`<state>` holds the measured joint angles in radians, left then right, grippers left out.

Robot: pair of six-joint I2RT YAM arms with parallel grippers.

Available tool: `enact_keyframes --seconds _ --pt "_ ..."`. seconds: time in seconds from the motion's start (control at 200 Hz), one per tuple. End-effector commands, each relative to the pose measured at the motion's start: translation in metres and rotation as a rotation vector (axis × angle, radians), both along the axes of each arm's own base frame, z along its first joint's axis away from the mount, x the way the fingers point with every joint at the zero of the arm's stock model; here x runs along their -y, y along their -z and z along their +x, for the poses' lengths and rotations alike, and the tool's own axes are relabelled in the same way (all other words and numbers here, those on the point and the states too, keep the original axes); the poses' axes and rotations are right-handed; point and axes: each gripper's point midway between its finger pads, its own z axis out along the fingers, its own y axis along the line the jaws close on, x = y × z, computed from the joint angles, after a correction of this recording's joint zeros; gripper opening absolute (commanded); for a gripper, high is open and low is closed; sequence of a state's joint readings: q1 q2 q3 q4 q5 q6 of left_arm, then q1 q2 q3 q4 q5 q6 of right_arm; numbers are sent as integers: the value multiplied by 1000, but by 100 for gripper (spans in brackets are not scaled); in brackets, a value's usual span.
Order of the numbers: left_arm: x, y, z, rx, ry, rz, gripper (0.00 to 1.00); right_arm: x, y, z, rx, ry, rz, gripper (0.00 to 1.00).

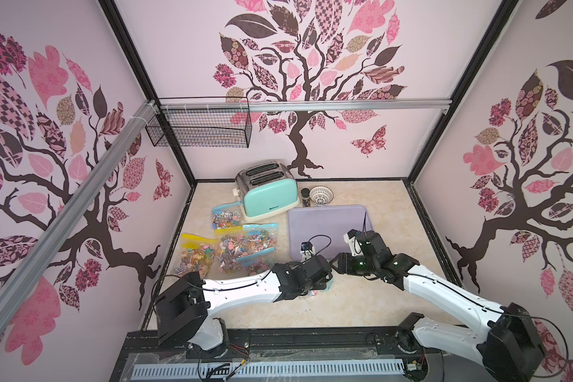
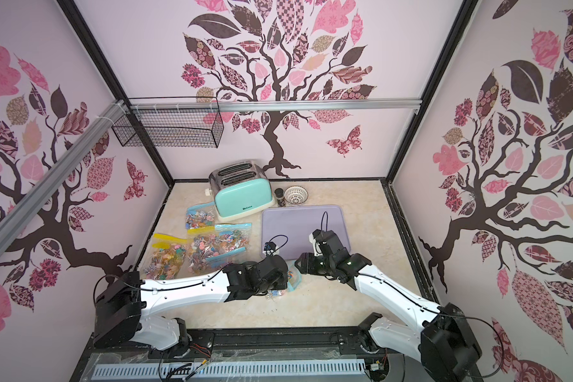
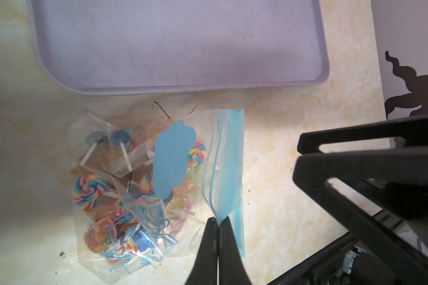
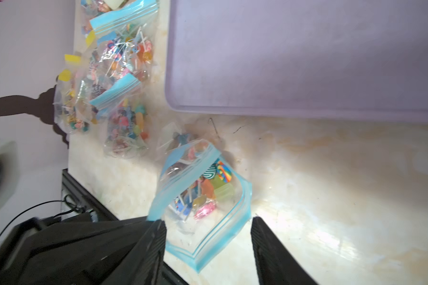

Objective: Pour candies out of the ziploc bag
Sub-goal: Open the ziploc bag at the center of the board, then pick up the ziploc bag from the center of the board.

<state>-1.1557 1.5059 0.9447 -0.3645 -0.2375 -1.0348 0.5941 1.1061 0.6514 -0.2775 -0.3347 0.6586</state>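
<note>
Status: the pour hasn't started. The bag-opening step looks roughly done.

- The ziploc bag rests on the marble tabletop with its mouth end held up, lower centre in both top views. It sits just in front of the purple tray, not on it.
- The left gripper is clamped tight partway along one lip of the bag's blue zip strip. The pinch is on the strip only, not the bag body.
- The right gripper has its jaws spread and holds nothing. They straddle the mouth end of the bag; I can't tell whether a finger touches the plastic.
- In the right wrist view the mouth gapes, with the two blue lips bowed apart. The seal reads as undone, at least on that side.
- The candies are all inside, rainbow lollipop heads and white sticks bunched toward the closed bottom. I see none on the tabletop or the tray.
- The tray is bare, right of centre in the top views. My guess is that it's the pour target.
- Several other filled bags are piled left of centre, well apart from both grippers.

What's left, as I read it:
- Get a second hold near the bag's bottom.
- Lift, tip the mouth over the tray and shake the candies out.

Risks:
- A one-lip pinch on a floppy bag will probably let it swing.
- Sticks may snag at the lips.
</note>
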Motion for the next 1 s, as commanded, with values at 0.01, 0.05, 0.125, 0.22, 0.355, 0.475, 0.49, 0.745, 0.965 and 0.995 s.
enact_keyframes --seconds 0.01,0.05,0.125,0.22,0.355,0.475,0.49,0.745,0.965,0.995 --pt "6 0 1 7 25 -5 0 -19 4 -15 -130 -30 131 61" --pt "7 -1 1 8 26 -7 0 -21 8 -17 -147 -37 140 62" --pt "8 -3 2 12 29 -11 0 -26 18 -19 -168 -48 137 63" --pt "10 -4 2 12 36 -16 0 -35 25 -19 -197 -61 161 63" --pt "19 -10 -2 16 84 -61 0 -41 37 -15 -226 -60 169 61" --pt "18 -15 -5 18 108 -70 11 -45 43 -14 -240 -70 171 58" --pt "17 -15 -5 20 107 -69 13 -46 43 -13 -241 -72 173 57" --pt "-9 -23 -5 38 71 -48 51 -49 50 -16 -260 -86 180 51" --pt "-55 -26 8 13 -28 -25 60 -40 39 -22 -226 -84 157 50" --pt "-62 -27 10 14 -44 -23 60 -37 36 -23 -216 -78 145 50"
